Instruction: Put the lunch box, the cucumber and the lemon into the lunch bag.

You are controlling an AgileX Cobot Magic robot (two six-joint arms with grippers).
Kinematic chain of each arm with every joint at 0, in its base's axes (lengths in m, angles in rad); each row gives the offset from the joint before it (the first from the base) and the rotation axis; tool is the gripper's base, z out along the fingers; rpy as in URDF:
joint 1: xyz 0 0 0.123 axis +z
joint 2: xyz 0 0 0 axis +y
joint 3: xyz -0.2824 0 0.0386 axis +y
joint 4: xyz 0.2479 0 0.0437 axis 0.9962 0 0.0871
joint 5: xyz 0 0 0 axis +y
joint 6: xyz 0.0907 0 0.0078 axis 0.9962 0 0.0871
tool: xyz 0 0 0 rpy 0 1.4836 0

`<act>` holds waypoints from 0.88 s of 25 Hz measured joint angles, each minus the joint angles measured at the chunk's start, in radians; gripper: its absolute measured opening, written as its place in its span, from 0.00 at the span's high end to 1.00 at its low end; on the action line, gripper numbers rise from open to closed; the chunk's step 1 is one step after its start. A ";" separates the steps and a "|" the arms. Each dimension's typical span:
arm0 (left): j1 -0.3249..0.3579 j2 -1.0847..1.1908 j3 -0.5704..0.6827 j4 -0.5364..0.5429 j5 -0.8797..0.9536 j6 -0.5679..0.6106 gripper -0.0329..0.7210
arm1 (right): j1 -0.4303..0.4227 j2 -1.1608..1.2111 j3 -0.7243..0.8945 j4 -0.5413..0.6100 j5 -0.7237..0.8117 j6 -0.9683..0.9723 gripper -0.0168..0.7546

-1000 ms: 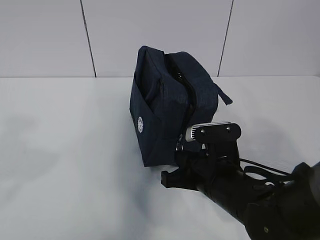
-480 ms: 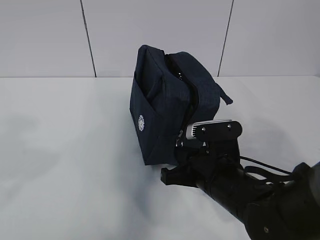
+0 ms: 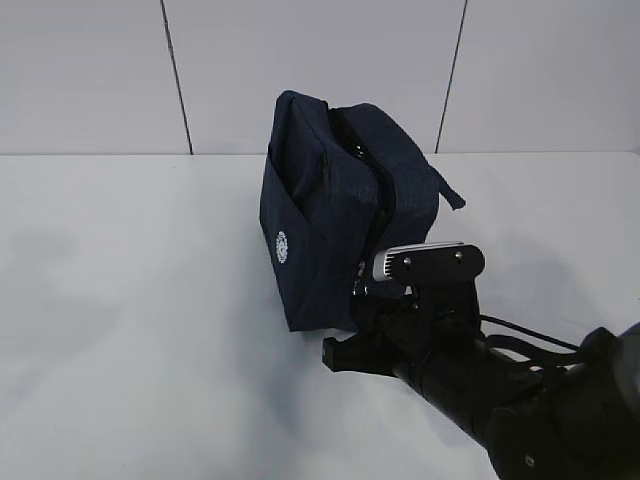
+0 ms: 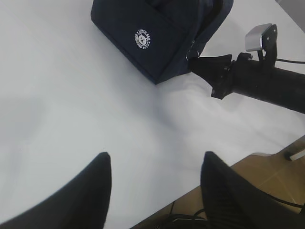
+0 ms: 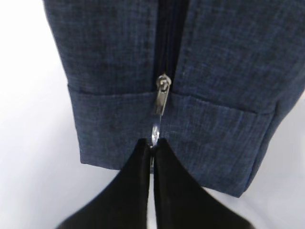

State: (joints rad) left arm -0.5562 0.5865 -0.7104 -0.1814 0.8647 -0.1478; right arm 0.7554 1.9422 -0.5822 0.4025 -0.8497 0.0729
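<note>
The dark navy lunch bag (image 3: 335, 210) stands on the white table with its white round logo (image 3: 281, 247) facing left; it also shows in the left wrist view (image 4: 152, 33) and fills the right wrist view (image 5: 167, 71). My right gripper (image 5: 152, 143) is shut on the metal zipper pull (image 5: 159, 107) low on the bag's near side; in the exterior view it (image 3: 362, 290) touches the bag's lower corner. My left gripper (image 4: 155, 164) is open and empty above bare table, well away from the bag. The lunch box, cucumber and lemon are out of view.
The white table (image 3: 130, 300) spreads left of the bag. The table's front edge and brown floor (image 4: 267, 176) show beside my left gripper. A grey panelled wall (image 3: 300, 70) stands behind the table. The right arm (image 4: 267, 83) stretches across to the bag.
The right gripper has stayed in place with the zipper pull, and the bag looks essentially unchanged. The left arm is not seen earlier.
</note>
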 joint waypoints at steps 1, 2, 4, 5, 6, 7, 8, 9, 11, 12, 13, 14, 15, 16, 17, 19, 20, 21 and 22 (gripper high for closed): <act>0.000 0.000 0.000 0.000 0.000 0.000 0.38 | 0.000 0.000 0.000 0.000 -0.002 0.000 0.97; 0.000 0.000 0.000 0.000 0.000 0.000 0.38 | 0.000 0.000 0.000 0.000 -0.002 0.000 0.97; 0.000 0.000 0.000 0.000 -0.002 0.000 0.38 | 0.000 0.000 0.000 0.001 -0.004 0.000 0.96; 0.000 0.000 0.000 0.000 -0.002 0.000 0.38 | 0.000 0.000 0.000 0.001 -0.004 0.000 0.96; 0.000 0.000 0.000 0.000 -0.002 0.000 0.38 | 0.000 0.000 0.000 0.001 -0.004 0.000 0.96; 0.000 0.000 0.000 0.000 -0.002 0.000 0.38 | 0.000 0.000 0.000 0.001 -0.004 0.000 0.96; 0.000 0.000 0.000 0.000 -0.002 0.000 0.38 | 0.000 0.000 0.000 0.001 -0.004 0.000 0.95; 0.000 0.000 0.000 0.000 -0.002 0.000 0.38 | 0.000 0.000 0.000 0.001 -0.004 0.000 0.95; 0.000 0.000 0.000 0.000 -0.002 0.000 0.38 | 0.000 0.000 0.000 0.001 -0.006 0.000 0.93; 0.000 0.000 0.000 0.000 -0.002 0.000 0.38 | 0.000 0.000 0.000 0.001 -0.006 0.000 0.92; 0.000 0.000 0.000 0.000 -0.002 0.000 0.38 | 0.000 0.000 0.000 0.001 -0.010 0.000 0.92; 0.000 0.000 0.000 0.000 -0.002 0.000 0.38 | 0.000 0.000 0.000 0.001 -0.014 0.000 0.91; 0.000 0.000 0.000 0.000 -0.002 0.000 0.38 | 0.000 0.000 0.000 0.001 -0.019 0.000 0.90; 0.000 0.000 0.000 0.000 -0.002 0.000 0.38 | 0.000 0.000 0.000 0.001 -0.024 0.000 0.90; -0.002 0.000 0.000 0.000 -0.002 0.000 0.38 | 0.000 0.000 0.000 0.001 -0.025 0.000 0.89; -0.002 0.000 0.000 0.000 -0.002 0.000 0.38 | 0.000 0.000 0.000 0.001 -0.025 0.000 0.89; -0.002 0.000 0.000 0.000 -0.002 0.000 0.38 | 0.000 0.000 0.000 0.001 -0.025 0.000 0.89; -0.002 0.000 0.000 0.000 -0.002 0.000 0.38 | 0.000 0.000 0.000 0.001 -0.025 0.000 0.89; -0.002 0.000 0.000 0.000 -0.002 0.000 0.38 | 0.000 0.000 0.000 0.001 -0.025 0.000 0.89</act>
State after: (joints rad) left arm -0.5578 0.5865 -0.7104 -0.1814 0.8630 -0.1474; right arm 0.7554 1.9422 -0.5822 0.4031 -0.8750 0.0729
